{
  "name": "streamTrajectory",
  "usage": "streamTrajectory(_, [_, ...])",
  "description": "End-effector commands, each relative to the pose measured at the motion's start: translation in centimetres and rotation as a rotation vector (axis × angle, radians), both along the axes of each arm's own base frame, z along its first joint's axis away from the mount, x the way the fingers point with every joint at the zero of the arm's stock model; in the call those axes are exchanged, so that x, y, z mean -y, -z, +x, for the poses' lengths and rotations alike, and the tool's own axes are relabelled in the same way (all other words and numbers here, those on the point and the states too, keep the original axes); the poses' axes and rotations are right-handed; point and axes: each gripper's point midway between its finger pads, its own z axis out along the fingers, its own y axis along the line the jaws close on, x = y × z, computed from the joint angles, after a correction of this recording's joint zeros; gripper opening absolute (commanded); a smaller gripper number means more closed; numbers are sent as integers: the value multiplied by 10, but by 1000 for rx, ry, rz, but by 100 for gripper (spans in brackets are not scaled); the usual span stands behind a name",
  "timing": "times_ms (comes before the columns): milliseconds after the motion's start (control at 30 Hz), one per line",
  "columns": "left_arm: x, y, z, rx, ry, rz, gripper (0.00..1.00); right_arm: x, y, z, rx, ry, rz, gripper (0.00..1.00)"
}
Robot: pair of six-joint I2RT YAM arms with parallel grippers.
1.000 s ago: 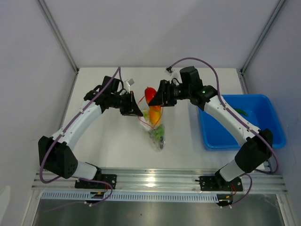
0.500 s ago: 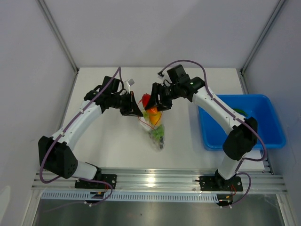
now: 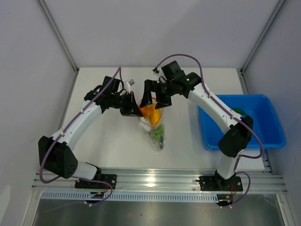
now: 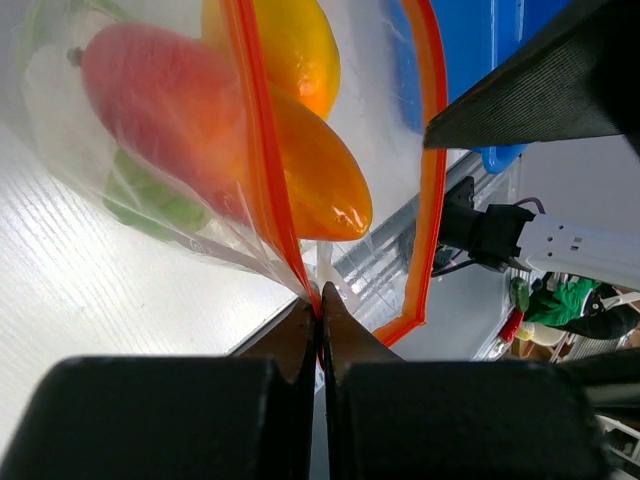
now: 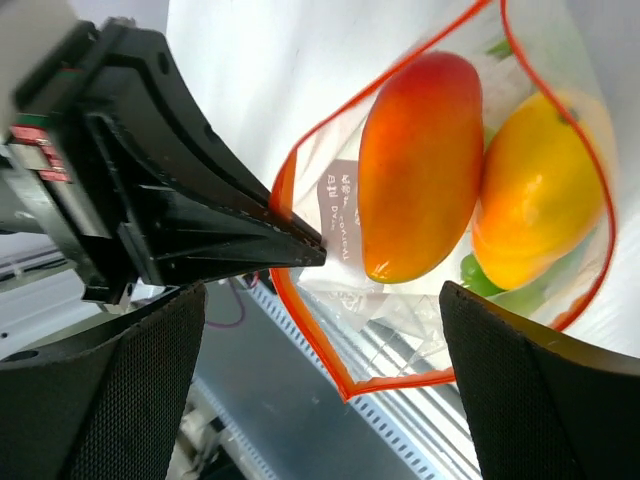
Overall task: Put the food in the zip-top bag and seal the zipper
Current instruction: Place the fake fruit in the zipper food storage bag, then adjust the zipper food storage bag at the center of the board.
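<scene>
The closed end of the zip-top bag (image 3: 158,139) lies on the counter (image 3: 113,141) towards 6 o'clock, with green leafy pieces (image 3: 159,130) settled in it. Further up, a red-orange fruit (image 5: 420,165) and a yellow fruit (image 5: 535,190) fill the middle. They sit inside the film, with their tops close under the mouth.

At 9 o'clock of the mouth, the left gripper (image 4: 320,305) has its jaws together, clamped on the zipper (image 4: 262,150) at one corner. That holds the near lip up and taut. The other lip bows away, so the mouth gapes in a loop.

Just beyond, at about 12 o'clock, the right gripper (image 3: 155,97) hovers over the opening with its jaws wide apart and nothing between them.

The filling looks about done, so the step in hand is probably to clear out and seal.

- **Right arm:** it should rise straight up, so neither finger hooks the far lip.
- **Left jaws:** the pinch should hold without tugging, or the fruit may roll towards the mouth.
- **Sealing:** both strips need pressing together right beside the left jaws, then a slide along to the free end, keeping the fruit below the strip.

At 3 o'clock the blue tray (image 3: 244,141) holds a green bit I cannot identify. If it is food, it goes in first.
</scene>
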Motion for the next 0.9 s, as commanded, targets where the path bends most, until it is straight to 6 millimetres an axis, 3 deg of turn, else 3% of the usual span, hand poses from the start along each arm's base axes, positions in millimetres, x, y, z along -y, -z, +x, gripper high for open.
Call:
streamTrajectory(0, [1, -22, -2, 72, 19, -19, 0, 9, -34, 16, 173, 43, -27, 100])
streamTrajectory(33, [1, -21, -2, 71, 18, -17, 1, 19, -37, 23, 231, 80, -71, 99])
streamTrajectory(167, [1, -22, -2, 71, 18, -17, 1, 30, -71, 27, 388, 63, -42, 100])
streamTrajectory(300, [1, -23, -1, 73, 18, -20, 1, 29, -76, 20, 361, 1, 111, 99])
streamTrajectory(333, [1, -23, -2, 70, 18, -19, 1, 31, -61, 18, 289, -8, 137, 100])
streamTrajectory(433, [1, -25, -1, 75, 16, -21, 1, 38, -53, 29, 193, 43, 153, 100])
streamTrajectory(467, [1, -25, -2, 77, 17, -20, 0, 47, -30, 36, 160, 89, 47, 100])
streamTrajectory(567, [1, -25, -3, 76, 18, -18, 1, 50, -11, 43, 178, 79, -85, 97])
streamTrajectory(600, [1, -23, -3, 73, 17, -18, 1, 51, -7, 45, 182, 75, -101, 94])
streamTrajectory(633, [1, -23, -4, 73, 17, -18, 0, 51, -2, 47, 192, 52, -116, 85])
streamTrajectory(867, [1, -24, -4, 80, 14, -15, 0, 53, 35, 63, 172, 21, -246, 63])
